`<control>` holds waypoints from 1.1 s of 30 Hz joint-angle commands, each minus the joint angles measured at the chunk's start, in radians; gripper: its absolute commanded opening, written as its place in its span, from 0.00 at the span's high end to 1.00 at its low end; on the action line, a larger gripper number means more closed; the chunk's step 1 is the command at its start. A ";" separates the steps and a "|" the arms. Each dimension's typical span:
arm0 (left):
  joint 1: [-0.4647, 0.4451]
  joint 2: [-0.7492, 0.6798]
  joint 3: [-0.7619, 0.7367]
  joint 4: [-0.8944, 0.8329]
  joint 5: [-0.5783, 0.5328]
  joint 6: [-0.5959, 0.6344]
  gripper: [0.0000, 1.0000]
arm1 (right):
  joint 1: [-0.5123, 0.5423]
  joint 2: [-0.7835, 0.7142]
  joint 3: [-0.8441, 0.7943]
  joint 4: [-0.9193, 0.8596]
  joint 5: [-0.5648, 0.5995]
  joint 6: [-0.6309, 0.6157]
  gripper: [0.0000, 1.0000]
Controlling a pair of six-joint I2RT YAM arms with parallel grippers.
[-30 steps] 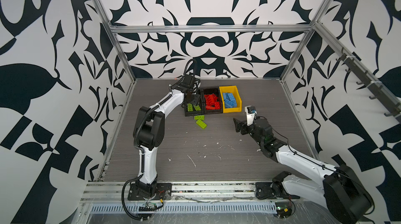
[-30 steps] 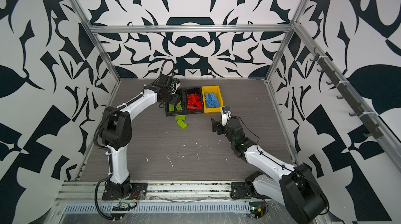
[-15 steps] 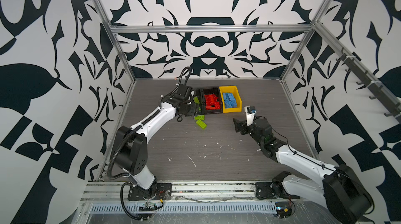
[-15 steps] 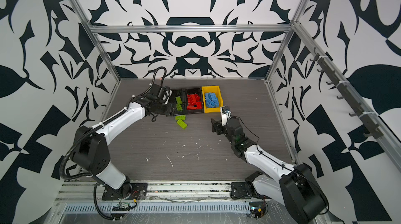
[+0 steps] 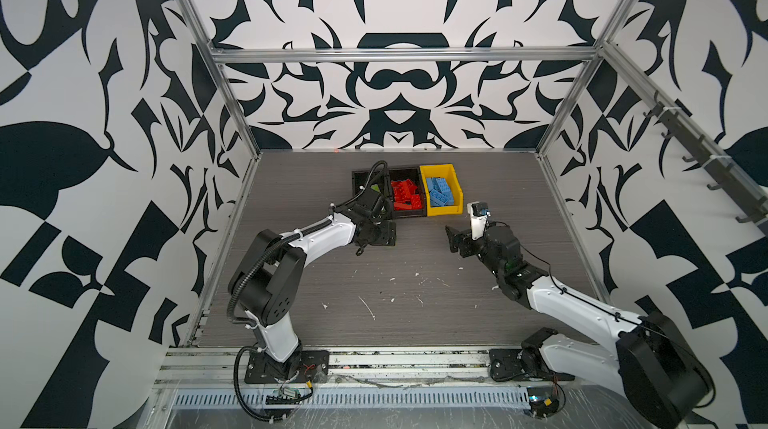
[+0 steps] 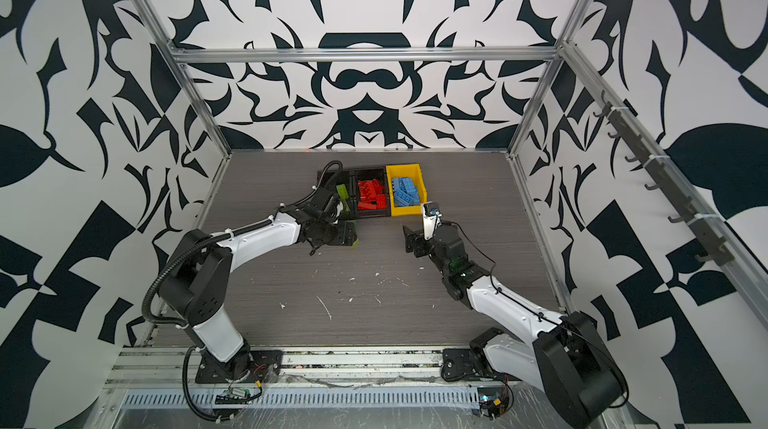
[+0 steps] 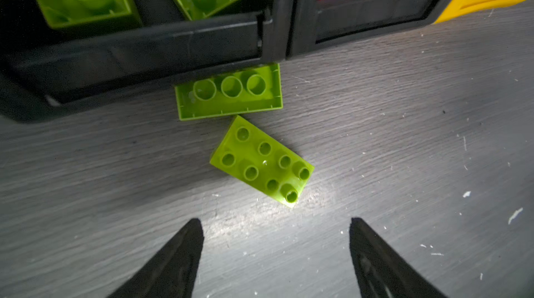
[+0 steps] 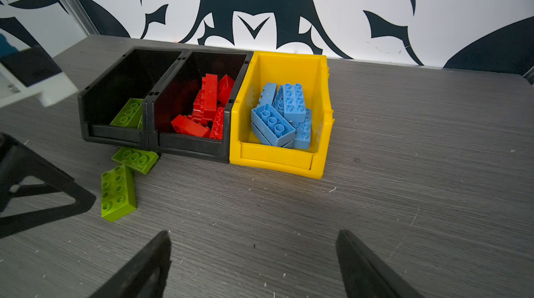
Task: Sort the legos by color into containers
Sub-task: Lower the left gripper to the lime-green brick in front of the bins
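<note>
Your studs-up green lego [image 7: 261,160] lies long-axis oblique to the black bin [image 7: 144,51] front; left gripper [image 7: 276,238] and right gripper [image 8: 252,253] gape empty.

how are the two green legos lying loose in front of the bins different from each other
The upside-down brick shows its hollow underside with three tubes; the studs-up brick shows its eight studs.
The upside-down brick lies square against the front of the black bin; the studs-up brick lies clear of that bin, turned at an angle.
Both are lime green, look the same size and shape, and are not yet in a bin.
</note>
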 commanded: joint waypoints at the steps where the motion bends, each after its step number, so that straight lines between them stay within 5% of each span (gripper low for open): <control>1: -0.004 0.027 0.016 0.021 0.011 -0.019 0.17 | -0.002 -0.012 0.039 0.020 -0.002 0.008 0.09; 25: -0.003 0.168 0.116 0.036 0.013 0.069 0.18 | -0.001 0.000 0.048 0.014 -0.025 0.014 0.09; 33: -0.015 0.182 0.129 0.010 -0.012 0.112 0.34 | -0.001 -0.003 0.050 0.011 -0.028 0.011 0.08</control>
